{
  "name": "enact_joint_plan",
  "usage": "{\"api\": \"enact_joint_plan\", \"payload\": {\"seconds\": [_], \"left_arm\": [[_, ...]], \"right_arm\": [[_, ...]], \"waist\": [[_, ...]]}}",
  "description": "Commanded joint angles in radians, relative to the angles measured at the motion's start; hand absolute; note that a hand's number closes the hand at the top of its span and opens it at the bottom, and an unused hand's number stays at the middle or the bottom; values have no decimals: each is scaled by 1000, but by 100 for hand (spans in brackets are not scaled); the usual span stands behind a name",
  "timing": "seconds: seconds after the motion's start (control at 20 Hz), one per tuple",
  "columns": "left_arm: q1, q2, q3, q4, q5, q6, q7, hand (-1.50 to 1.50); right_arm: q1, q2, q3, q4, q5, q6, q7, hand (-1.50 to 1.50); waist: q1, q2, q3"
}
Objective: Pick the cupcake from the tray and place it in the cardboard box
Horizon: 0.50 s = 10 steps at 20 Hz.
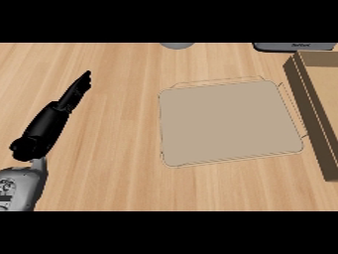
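Observation:
A beige tray (pixel 230 121) lies flat on the wooden counter at centre right, and no cupcake shows on it or anywhere else in the head view. The cardboard box (pixel 325 114) stands at the right edge, its brown wall running along the tray's right side; its inside is cut off by the picture's edge. My left hand (pixel 69 99) rests at the left with straight fingers pointing up and away, well apart from the tray, holding nothing. My right hand does not show.
A grey round object (pixel 177 45) peeks in at the top centre. A dark grey appliance (pixel 296 46) sits at the top right, behind the box. Bare wooden counter (pixel 128 183) spreads left of and in front of the tray.

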Motion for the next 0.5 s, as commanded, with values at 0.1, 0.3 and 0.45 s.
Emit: {"api": "enact_joint_plan", "payload": {"seconds": [0.1,0.3,0.45], "left_arm": [[-9,1,10,50,-9,-10,-37,0],[-3,-25,3,30,-22,17,-30,0],[31,-18,2,-5,-15,3,-32,0]], "right_arm": [[18,-69,-60,79,-72,178,-102,150],[112,-109,-78,125,-96,251,-172,150],[127,-153,-110,156,-136,354,-281,-150]], "waist": [[-1,0,0],[-6,-1,0],[4,0,1]]}}
